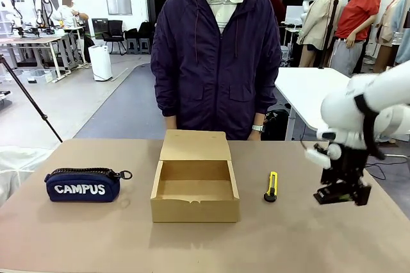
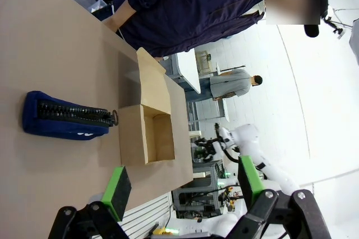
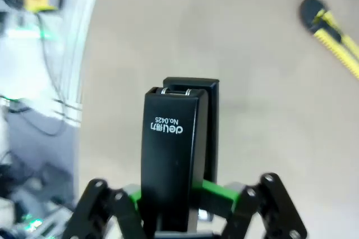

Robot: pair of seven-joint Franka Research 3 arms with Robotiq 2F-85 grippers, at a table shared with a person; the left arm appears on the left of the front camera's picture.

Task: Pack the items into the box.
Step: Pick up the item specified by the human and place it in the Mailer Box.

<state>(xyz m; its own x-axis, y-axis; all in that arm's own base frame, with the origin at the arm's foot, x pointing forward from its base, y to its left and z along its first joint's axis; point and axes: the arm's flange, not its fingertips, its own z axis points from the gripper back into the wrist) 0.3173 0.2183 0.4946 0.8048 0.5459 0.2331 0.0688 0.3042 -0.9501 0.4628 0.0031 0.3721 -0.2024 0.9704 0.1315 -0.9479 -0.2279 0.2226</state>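
My right gripper (image 1: 340,193) hangs a little above the table at the right, shut on a black stapler-like tool (image 1: 334,194). In the right wrist view the tool (image 3: 174,149) stands between the green pads (image 3: 216,189), and the gripper (image 3: 179,194) is shut on it. A yellow-and-black utility knife (image 1: 271,186) (image 3: 331,26) lies on the table between the tool and the brown cardboard box (image 1: 192,210). The box is open, its lid flap back toward the person. In the left wrist view my left gripper (image 2: 182,188) is open and holds nothing, above the table and apart from the box (image 2: 130,138).
A navy zip pouch lettered "CAMPUS" (image 1: 83,185) (image 2: 61,116) lies left of the box. A person in a dark jacket (image 1: 218,61) stands at the far side behind the box. Bare tabletop (image 1: 205,247) runs along the near edge.
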